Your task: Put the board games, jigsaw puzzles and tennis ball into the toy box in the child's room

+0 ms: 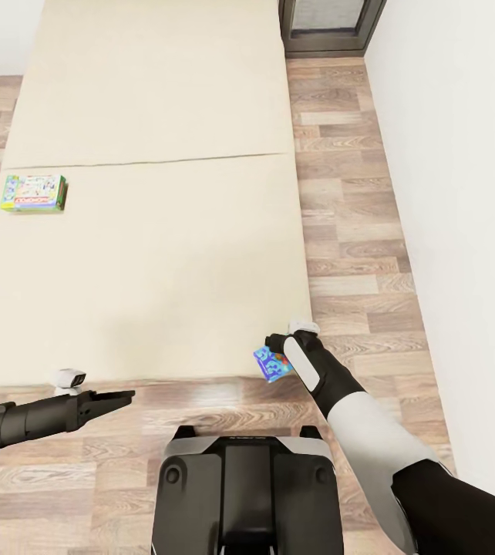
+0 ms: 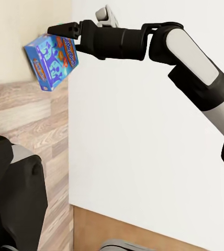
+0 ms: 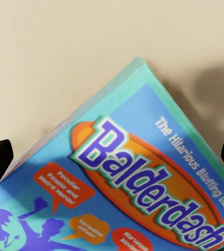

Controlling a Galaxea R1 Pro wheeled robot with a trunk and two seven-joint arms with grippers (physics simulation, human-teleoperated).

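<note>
Our right gripper (image 1: 277, 348) clamps the blue Balderdash box (image 1: 271, 364) at the bed's (image 1: 155, 262) five-o'clock corner; our left gripper (image 1: 124, 398) sits wide open, empty.

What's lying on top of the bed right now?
On the bed, one Monopoly box lies flat near its left edge. The right gripper holds a Balderdash box off its corner.

Your right arm, white forearm into black wrist, reaches forward and slightly inward. Its black two-fingered right gripper (image 1: 275, 344) is clamped on a blue flat cardboard game box lettered Balderdash (image 1: 271, 364), which hangs tilted from the fingertips (image 2: 65, 30). Your left arm, a dark cylindrical forearm, lies nearly level, pointing inward across your front. Its slim black left gripper (image 1: 124, 398) carries nothing, fingers wide apart.
</note>
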